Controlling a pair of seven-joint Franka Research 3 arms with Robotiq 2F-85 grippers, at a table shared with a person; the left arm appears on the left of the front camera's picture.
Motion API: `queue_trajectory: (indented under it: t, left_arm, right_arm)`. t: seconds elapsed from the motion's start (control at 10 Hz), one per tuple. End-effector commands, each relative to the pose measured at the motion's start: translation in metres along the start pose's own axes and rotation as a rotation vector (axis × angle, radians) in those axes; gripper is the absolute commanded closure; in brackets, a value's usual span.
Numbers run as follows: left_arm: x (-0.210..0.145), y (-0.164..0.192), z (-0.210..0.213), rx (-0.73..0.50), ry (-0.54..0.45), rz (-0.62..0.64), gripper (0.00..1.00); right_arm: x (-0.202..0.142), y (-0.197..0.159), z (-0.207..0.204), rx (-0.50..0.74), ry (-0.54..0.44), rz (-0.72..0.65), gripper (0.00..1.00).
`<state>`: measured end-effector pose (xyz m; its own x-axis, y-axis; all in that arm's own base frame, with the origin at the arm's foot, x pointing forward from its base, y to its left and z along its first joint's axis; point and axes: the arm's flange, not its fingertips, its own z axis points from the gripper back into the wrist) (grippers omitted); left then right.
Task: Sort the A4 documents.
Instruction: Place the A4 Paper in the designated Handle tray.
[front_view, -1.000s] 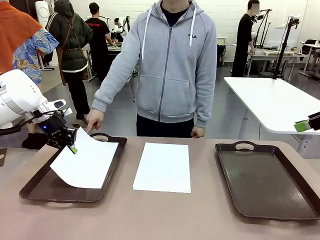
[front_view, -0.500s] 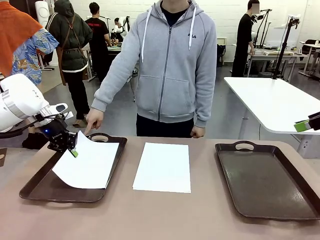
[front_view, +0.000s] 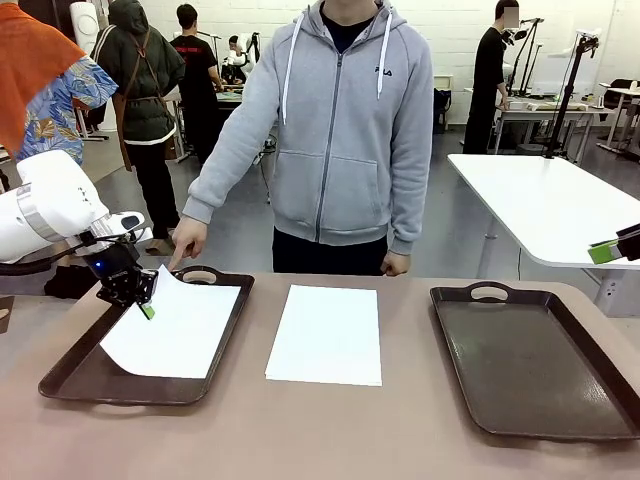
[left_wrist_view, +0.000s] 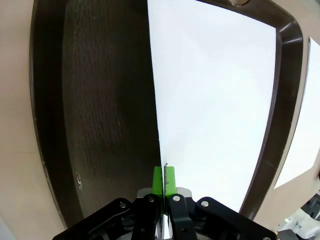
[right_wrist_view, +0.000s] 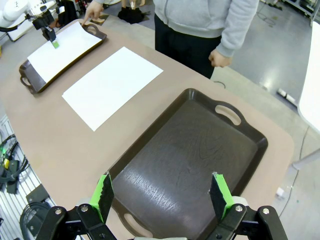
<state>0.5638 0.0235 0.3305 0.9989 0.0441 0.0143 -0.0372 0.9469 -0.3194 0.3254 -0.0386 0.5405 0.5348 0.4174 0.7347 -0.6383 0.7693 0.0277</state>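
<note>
My left gripper (left_wrist_view: 164, 182) is pinching one A4 sheet (front_view: 178, 325) by its edge, fingers clamped on it. The sheet is lying in the left tray (front_view: 70, 375), gripped edge lifted. The other A4 documents (front_view: 327, 333) are sitting on the table (front_view: 300, 440) between the trays. My right gripper (right_wrist_view: 162, 192) is hovering over the right tray (right_wrist_view: 190, 160), fingers wide apart. The person's hand (front_view: 188, 240) is pointing at the left tray's far handle.
</note>
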Motion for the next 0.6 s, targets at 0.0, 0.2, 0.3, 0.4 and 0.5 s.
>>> queue_trajectory:
  t: [0.0, 0.2, 0.3, 0.4, 0.5]
  left_arm:
    - [0.0099, -0.0038, 0.0009, 0.04, -0.026, 0.012, 0.99]
    - [0.0117, -0.0033, 0.0019, 0.053, -0.028, 0.006, 0.99]
    - [0.011, -0.003, 0.0026, 0.06, -0.024, 0.009, 0.99]
    - [0.0107, -0.0039, 0.0028, 0.06, -0.018, 0.01, 0.8]
    - [0.0111, -0.0043, 0.0032, 0.061, -0.019, 0.005, 0.79]
  right_arm:
    - [-0.0002, -0.0001, -0.0014, 0.009, -0.003, -0.001, 0.0]
    - [-0.0002, -0.0001, -0.0014, 0.009, -0.003, -0.001, 0.0]
    - [-0.0002, -0.0001, -0.0014, 0.009, -0.003, -0.001, 0.0]
    - [-0.0002, -0.0001, -0.0014, 0.009, -0.003, -0.001, 0.0]
    - [-0.0002, -0.0001, -0.0014, 0.009, -0.003, -0.001, 0.0]
